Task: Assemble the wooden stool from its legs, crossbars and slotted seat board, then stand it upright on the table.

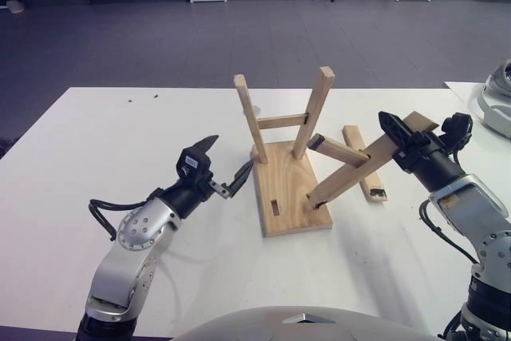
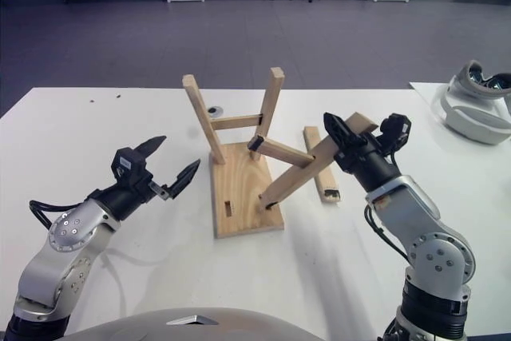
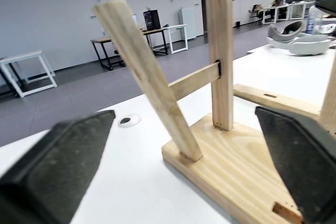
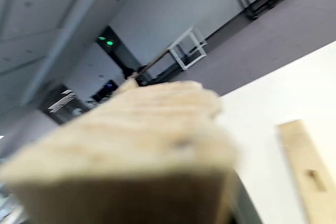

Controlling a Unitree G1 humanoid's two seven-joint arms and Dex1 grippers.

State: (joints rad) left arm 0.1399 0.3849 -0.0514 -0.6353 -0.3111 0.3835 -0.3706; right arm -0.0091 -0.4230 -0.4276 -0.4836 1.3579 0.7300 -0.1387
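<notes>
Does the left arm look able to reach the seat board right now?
Probably yes. The left tool is open right beside the seat board's left edge, with only bare table between them.

The left gripper (image 2: 180, 153), fingers spread, sits just beside the seat board's (image 1: 291, 189) left edge, with bare table (image 1: 96, 141) to its left and on its near side. At the board's far end one upright leg (image 1: 251, 117), a second upright leg (image 1: 313, 112) and the crossbar (image 1: 281, 121) between them wall off the back. The tilted leg (image 1: 351, 173), clamped in the right gripper (image 1: 402, 140), slants across the board's right side, and its stub crossbar (image 1: 335, 149) comes close up to the uprights. A loose leg (image 1: 372, 184) lies on the table beneath that slant. The near left slot (image 1: 275, 207) is reachable from above.
</notes>
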